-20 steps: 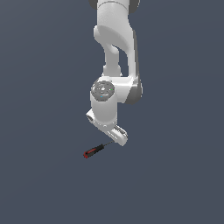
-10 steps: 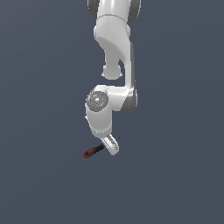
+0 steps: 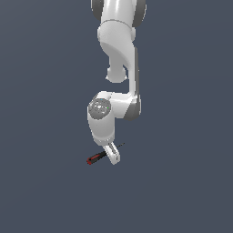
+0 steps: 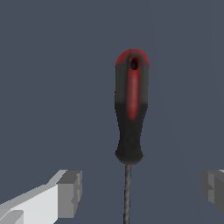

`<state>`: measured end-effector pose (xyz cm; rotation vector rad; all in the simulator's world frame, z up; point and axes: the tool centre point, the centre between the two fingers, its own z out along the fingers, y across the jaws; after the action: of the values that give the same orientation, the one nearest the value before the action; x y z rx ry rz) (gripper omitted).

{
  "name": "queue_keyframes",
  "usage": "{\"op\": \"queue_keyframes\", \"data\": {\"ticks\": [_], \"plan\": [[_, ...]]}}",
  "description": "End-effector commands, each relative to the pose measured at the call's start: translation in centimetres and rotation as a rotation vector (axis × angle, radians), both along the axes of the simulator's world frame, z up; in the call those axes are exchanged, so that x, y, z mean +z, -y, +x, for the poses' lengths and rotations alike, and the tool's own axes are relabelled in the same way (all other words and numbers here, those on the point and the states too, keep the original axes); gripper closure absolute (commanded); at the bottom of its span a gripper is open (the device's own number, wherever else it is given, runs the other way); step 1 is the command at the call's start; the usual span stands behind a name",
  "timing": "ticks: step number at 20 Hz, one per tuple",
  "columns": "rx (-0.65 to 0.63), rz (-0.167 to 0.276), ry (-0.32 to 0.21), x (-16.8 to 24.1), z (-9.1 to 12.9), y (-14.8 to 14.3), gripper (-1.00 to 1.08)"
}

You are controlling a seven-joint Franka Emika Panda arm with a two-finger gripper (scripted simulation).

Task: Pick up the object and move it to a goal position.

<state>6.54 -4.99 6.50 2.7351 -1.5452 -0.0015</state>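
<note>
The screwdriver [image 3: 96,157] lies flat on the dark grey floor, its red-and-black handle toward the exterior view's left and its thin dark shaft [image 3: 119,146] toward the right. My gripper [image 3: 113,157] is lowered right over it, near where handle meets shaft. In the wrist view the screwdriver [image 4: 129,109] fills the middle, with its shaft [image 4: 127,192] running between my two fingers. One fingertip [image 4: 70,192] and the other [image 4: 213,188] stand wide apart on either side of the shaft, touching nothing. The gripper is open.
The white arm [image 3: 119,50] hangs down from above the screwdriver. Plain dark grey floor [image 3: 182,182] lies all around with no other objects in view.
The arm has swung toward the exterior view's left and come down, bringing the gripper from beside the screwdriver to directly over it. The screwdriver has not moved.
</note>
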Motion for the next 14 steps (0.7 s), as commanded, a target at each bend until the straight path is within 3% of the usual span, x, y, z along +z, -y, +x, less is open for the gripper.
{"op": "queue_keyframes", "data": {"ticks": [1, 14], "plan": [[0.000, 0.000, 0.000, 0.0, 0.0, 0.0, -0.92], [-0.005, 0.000, 0.001, -4.8, -0.1, 0.0, -0.92]]}}
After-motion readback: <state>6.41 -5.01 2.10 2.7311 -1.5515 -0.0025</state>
